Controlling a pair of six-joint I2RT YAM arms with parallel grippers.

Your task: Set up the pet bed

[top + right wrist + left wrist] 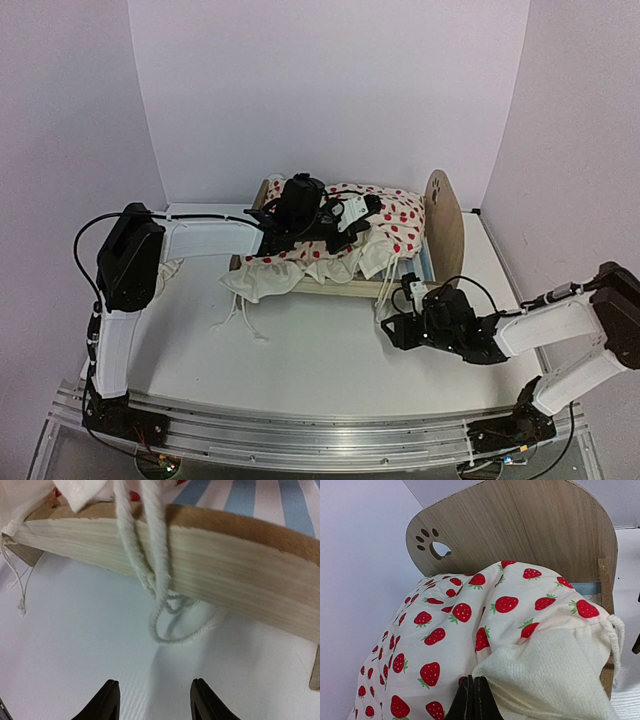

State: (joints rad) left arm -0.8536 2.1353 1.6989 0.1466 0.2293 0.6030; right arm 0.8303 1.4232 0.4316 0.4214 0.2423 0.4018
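Observation:
The pet bed stands mid-table, its rounded headboard on the right. A strawberry-print blanket lies bunched over it, cream underside spilling off the left. My left gripper rests on the blanket. In the left wrist view its fingers are shut, tips against the fold where print meets cream lining; a pinch cannot be made out. The headboard rises behind. My right gripper is open and empty, low before the side rail. The striped mattress shows above.
White cords hang over the rail and loop onto the table just ahead of the right fingers. More thin strings trail from the blanket at the left. White walls close in the back and sides.

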